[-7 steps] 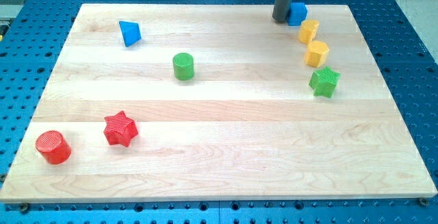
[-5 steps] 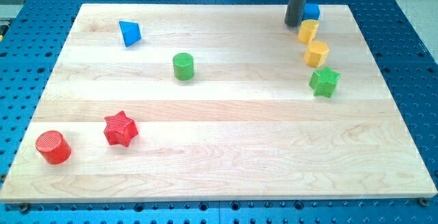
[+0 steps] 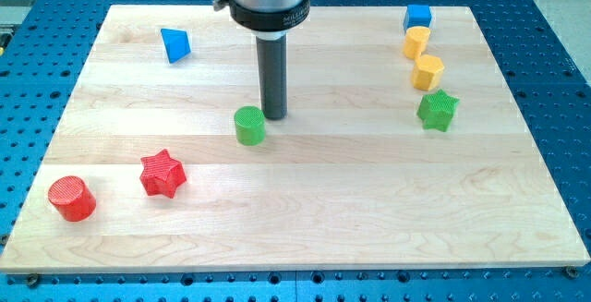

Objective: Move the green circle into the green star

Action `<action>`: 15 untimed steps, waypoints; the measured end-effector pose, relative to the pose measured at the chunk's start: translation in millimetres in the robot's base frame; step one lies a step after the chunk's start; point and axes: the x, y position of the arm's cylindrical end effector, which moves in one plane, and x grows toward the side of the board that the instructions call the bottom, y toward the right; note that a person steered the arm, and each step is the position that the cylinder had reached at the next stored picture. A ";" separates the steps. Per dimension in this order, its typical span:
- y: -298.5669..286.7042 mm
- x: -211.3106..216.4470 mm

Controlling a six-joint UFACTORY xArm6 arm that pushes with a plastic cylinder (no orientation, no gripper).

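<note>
The wooden surface [image 3: 305,219] carries all the blocks. The rod has crossed from the far right corner, beside the blue cube [image 3: 418,17], to the middle; its tip [image 3: 273,114] now stands just right of and behind the green circle [image 3: 249,126], which has slid slightly nearer and right. The arm has no hand and holds nothing. The green star [image 3: 438,111] waits well apart on the right, so the tip likely must get to the circle's left side.

A pale wooden board [image 3: 305,219] is lying on a blue metal table [image 3: 554,71] dotted with holes; even light is falling across both.
</note>
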 end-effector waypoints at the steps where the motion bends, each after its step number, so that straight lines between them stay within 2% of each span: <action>1: -44.3 27.0; 2: -35.7 65.3; 3: 22.1 88.8; 4: 111.1 91.5; 6: 112.5 145.0; 9: 182.4 100.4; 11: 226.9 118.5; 15: 228.1 86.3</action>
